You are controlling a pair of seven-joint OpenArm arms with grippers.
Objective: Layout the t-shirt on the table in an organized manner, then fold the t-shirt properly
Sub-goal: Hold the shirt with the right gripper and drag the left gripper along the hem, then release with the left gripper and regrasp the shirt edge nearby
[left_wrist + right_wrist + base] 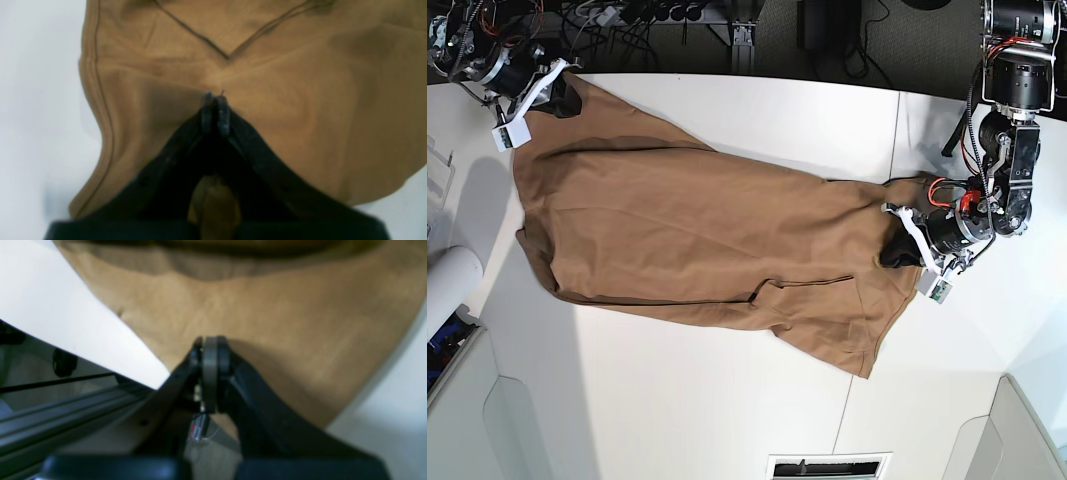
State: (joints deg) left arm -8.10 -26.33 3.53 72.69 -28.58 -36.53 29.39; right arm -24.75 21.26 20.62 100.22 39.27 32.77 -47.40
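I see the t-shirt (697,240) stretched diagonally across the table (727,400), long axis running from the far-left corner toward the right edge, one end at each arm. Left pincer (215,100) is closed tight, pinching a fold of the cloth; the fabric puckers toward its tips. Right pincer (210,350) is also shut, gripping the shirt's edge right at the table's edge. The base view alone shows the whole diagonal span and a seam slit midway. Left wrist view alone shows a V-shaped seam ahead of the tips; right wrist view shows the frame rail (66,410) below the table.
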